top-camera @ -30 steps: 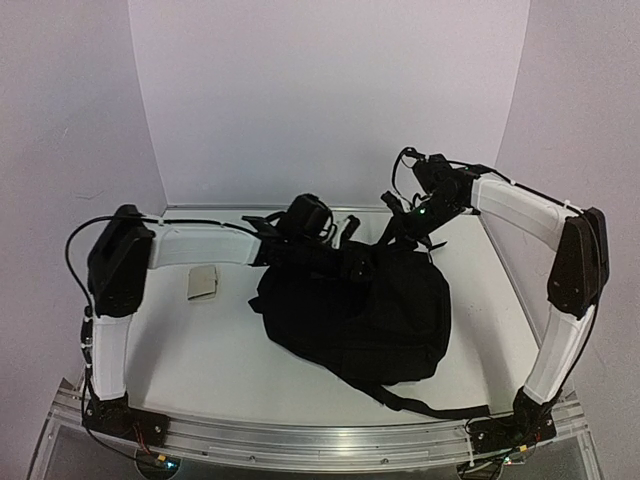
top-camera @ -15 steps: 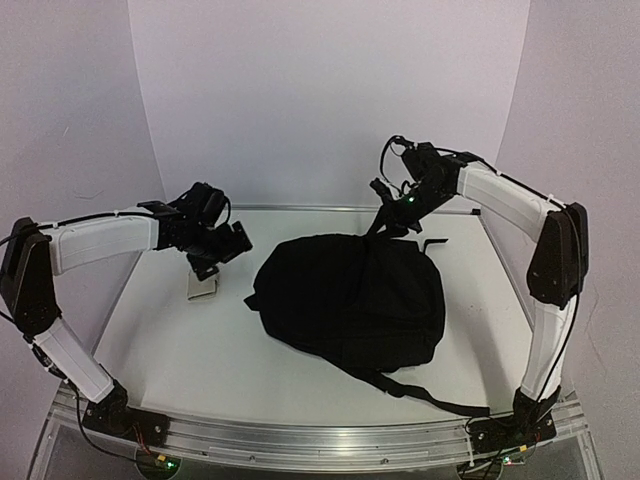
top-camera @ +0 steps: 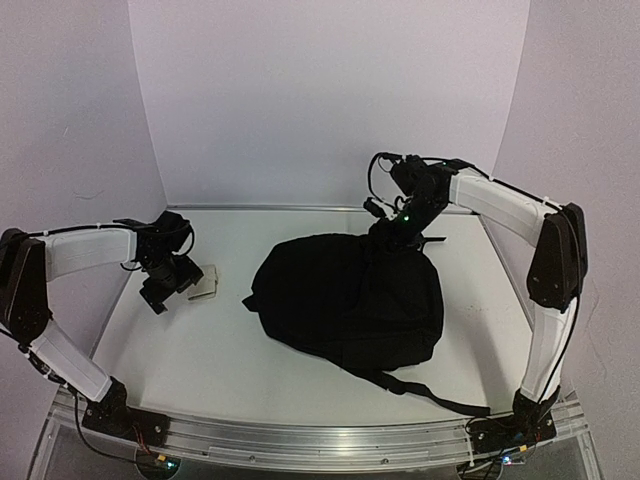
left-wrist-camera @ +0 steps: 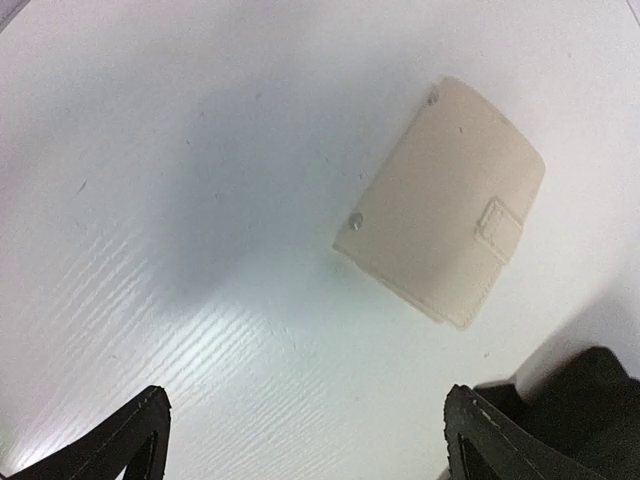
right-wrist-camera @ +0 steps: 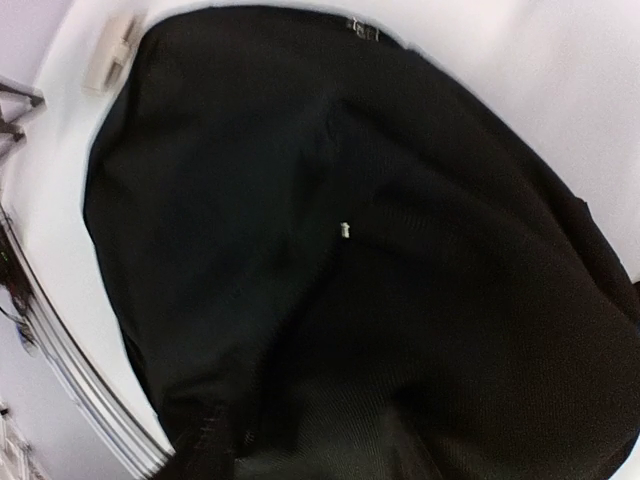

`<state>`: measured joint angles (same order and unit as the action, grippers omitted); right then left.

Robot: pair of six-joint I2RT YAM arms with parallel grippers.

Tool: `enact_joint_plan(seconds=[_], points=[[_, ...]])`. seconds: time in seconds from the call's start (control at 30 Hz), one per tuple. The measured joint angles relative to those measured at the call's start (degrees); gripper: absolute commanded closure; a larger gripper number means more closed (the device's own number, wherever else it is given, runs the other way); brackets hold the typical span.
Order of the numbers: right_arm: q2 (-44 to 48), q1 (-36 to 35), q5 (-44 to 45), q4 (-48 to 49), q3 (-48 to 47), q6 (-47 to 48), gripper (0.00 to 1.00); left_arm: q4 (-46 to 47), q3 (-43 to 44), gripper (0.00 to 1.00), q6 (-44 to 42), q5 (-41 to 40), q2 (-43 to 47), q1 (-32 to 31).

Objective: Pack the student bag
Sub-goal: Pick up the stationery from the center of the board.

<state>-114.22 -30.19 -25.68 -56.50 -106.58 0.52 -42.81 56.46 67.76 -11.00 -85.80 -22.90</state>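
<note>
A white table (top-camera: 200, 370) is seen from above, with the black backpack (top-camera: 350, 300) lying right of centre. The right gripper (top-camera: 392, 228) is at the bag's far edge; its opening is lost against black fabric. The left wrist view and the top view both show the left gripper (left-wrist-camera: 305, 425) spread wide, empty, near a cream wallet (left-wrist-camera: 445, 200).
</note>
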Motion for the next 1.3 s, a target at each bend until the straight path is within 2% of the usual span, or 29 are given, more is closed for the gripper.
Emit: enact_joint_plan(seconds=[0.17,0.3,0.57,0.7,0.83,0.97,1.17,1.3], points=[[2.01,-0.50,1.18,-0.24,2.44,-1.12,0.27,6.84,-1.85,0.08,-7.85,5.87,-0.26,7.67],[2.78,-1.54,1.69,0.01,2.45,-2.46,0.27,12.24,-1.12,0.09,-14.87,11.66,-4.43,12.11],[2.91,-4.26,5.05,1.05,2.45,-5.10,0.31,16.56,2.99,0.15,-22.40,18.06,-15.52,16.22],[2.91,-4.90,7.11,1.49,2.50,-6.10,0.42,18.38,4.97,0.24,-23.86,20.08,-18.01,16.46],[2.89,-4.94,9.26,1.88,3.01,-6.75,0.55,21.78,5.62,0.43,-25.73,21.88,-19.58,16.46],[2.87,-4.92,11.23,1.96,3.53,-6.33,0.67,23.66,7.56,0.56,-27.83,24.22,-21.99,16.46],[2.87,-4.85,12.38,2.05,3.85,-5.41,0.90,22.41,10.18,0.74,-31.18,24.47,-24.16,14.73],[2.87,-4.68,12.24,2.00,3.98,-4.96,1.00,21.42,10.96,0.87,-31.88,23.82,-24.33,12.82]])
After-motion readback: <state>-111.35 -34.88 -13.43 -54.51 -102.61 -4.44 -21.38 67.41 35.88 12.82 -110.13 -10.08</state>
